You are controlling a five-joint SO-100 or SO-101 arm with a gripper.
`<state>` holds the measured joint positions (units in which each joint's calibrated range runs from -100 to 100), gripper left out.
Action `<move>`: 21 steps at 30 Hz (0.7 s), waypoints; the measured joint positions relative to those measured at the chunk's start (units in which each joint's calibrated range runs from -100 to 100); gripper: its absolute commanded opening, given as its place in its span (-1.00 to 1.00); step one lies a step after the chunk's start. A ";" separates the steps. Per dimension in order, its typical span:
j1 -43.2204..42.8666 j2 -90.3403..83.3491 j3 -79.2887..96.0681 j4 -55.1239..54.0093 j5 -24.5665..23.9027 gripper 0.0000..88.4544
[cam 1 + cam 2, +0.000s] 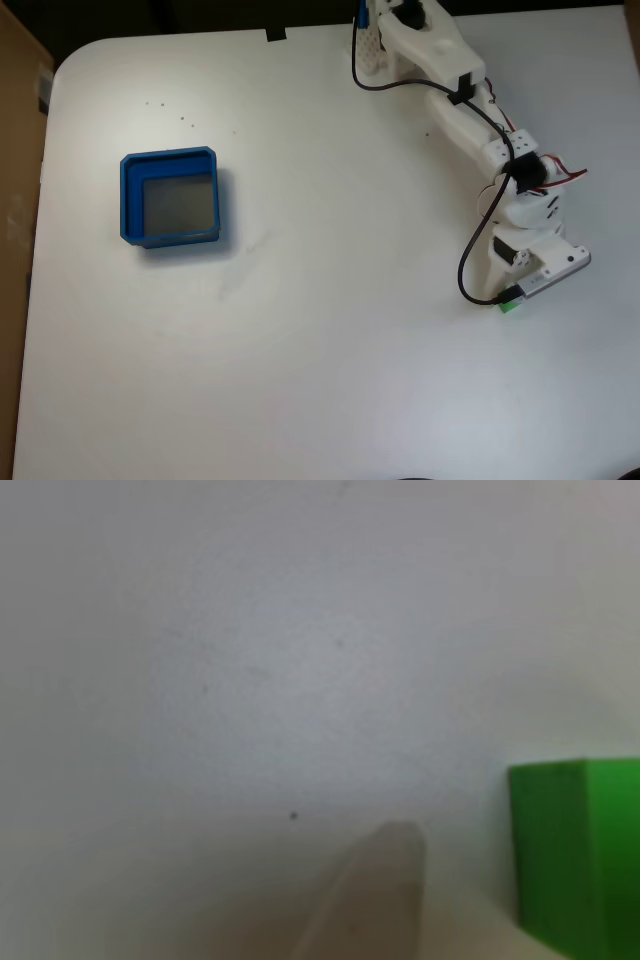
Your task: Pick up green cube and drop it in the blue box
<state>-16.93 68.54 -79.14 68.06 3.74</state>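
Green cube (578,852) fills the right edge of the close view: plain matte faces, sharp edges, blurred from being so near. A pale translucent fingertip (372,890) pokes up from the bottom, left of it, with bare table between them. I can't tell whether the fingers are open or closed; from above, the gripper (512,300) hides them and only a sliver of cube shows beside it. My worry: the cube sits off to one side of the finger, so closing now could nudge or flip it away rather than pinch it, and the smooth white table (320,380) won't slow a slide. Blue box (128,200), thick-walled, grey floor, cut corners, sits well apart across the table, so it's a long carry.
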 measured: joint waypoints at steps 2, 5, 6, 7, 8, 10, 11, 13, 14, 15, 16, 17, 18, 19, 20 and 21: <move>0.00 0.00 0.00 0.00 0.00 -0.18; 0.00 0.00 0.00 0.00 0.00 -0.18; 0.14 0.00 0.00 0.00 0.05 -0.18; 0.21 0.00 0.00 0.00 0.05 -0.18; 0.36 0.00 0.00 -0.17 0.05 -0.18; 0.78 0.00 0.00 -0.83 0.05 -0.18; 0.92 0.00 0.00 -1.32 0.05 -0.18; 1.35 0.00 0.00 -1.98 0.05 -0.18; 1.49 0.17 0.00 -2.15 0.05 -0.18; 1.64 0.33 0.00 -2.23 0.05 -0.18; 1.71 0.33 0.00 -2.31 0.05 -0.18; 1.78 0.42 0.00 -2.31 0.05 -0.18; 1.78 0.67 0.00 -2.31 0.05 -0.18; 1.78 1.08 0.00 -2.31 0.05 -0.18; 1.78 1.58 0.00 -2.31 0.05 -0.18; 1.78 2.08 0.00 -2.31 0.05 -0.18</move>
<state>-15.15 70.62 -79.14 65.74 3.79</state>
